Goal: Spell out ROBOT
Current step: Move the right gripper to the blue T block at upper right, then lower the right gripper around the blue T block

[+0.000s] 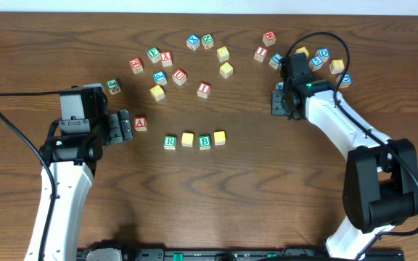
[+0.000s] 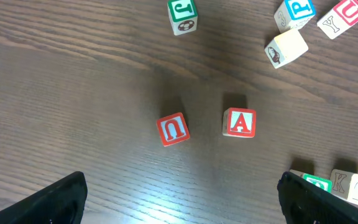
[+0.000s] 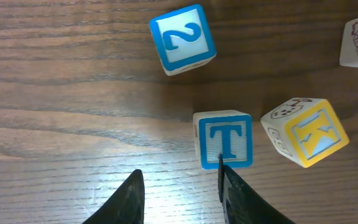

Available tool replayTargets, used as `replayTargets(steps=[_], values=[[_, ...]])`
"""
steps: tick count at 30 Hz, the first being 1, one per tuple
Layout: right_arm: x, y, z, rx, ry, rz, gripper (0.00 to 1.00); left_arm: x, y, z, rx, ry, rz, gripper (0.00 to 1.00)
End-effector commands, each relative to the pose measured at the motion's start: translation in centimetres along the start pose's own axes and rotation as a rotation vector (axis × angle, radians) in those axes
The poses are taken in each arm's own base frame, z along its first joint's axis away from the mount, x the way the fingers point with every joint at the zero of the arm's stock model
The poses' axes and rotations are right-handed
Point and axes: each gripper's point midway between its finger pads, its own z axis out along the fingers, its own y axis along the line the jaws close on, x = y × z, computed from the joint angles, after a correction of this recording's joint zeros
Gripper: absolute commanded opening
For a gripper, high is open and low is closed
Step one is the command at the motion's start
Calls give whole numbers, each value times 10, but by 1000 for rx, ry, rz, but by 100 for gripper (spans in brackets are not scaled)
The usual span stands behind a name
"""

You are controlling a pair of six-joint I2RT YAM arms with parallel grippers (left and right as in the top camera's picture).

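Down the middle of the tabletop (image 1: 267, 181) the word is nearly there: the R cube (image 1: 170, 142), a yellow cube (image 1: 187, 139), the B cube (image 1: 205, 141) and a second yellow cube (image 1: 219, 138) sit side by side in a tidy row, the plain faces standing in for the two O's, I'd say, with bare wood to the right of the last one where a T would go. And there's the T cube (image 3: 224, 140), far off at the right among the scattered spares, with the blue 2 cube (image 3: 183, 38) just beyond it and the yellow K cube (image 3: 304, 132) close at its side. The right gripper (image 3: 179, 199) hovers low over it, jaws partly open and holding nothing. One finger (image 3: 229, 190) overlaps the cube's near edge, so the T is off to one side of the gap rather than between the jaws; to my eye it needs to shift across before it can close. The narrow opening makes sense with K crowding so near. Over on the other side, the left gripper (image 1: 127, 127) is spread wide and empty, parked by the red A cube (image 1: 140, 122), out of the way.
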Motion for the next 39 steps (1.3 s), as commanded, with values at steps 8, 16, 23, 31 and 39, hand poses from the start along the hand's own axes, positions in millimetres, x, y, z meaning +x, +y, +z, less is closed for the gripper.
replayTargets(steps=[8, 16, 23, 31, 39], values=[[-7, -8, -8, -8, -26, -16, 35, -11, 1, -6, -2, -26, 0, 96], [-10, -27, -6, 5, -26, 10, 35, -11, 1, -6, -2, -26, 0, 96], [-11, -32, -6, 1, -23, 9, 35, -11, 1, -6, -2, -26, 0, 96], [-9, -29, -5, -14, -18, 9, 36, -11, 1, -6, -2, -26, 0, 96], [-6, -30, -4, -12, -12, 8, 38, -11, 1, -6, -2, -26, 0, 96]])
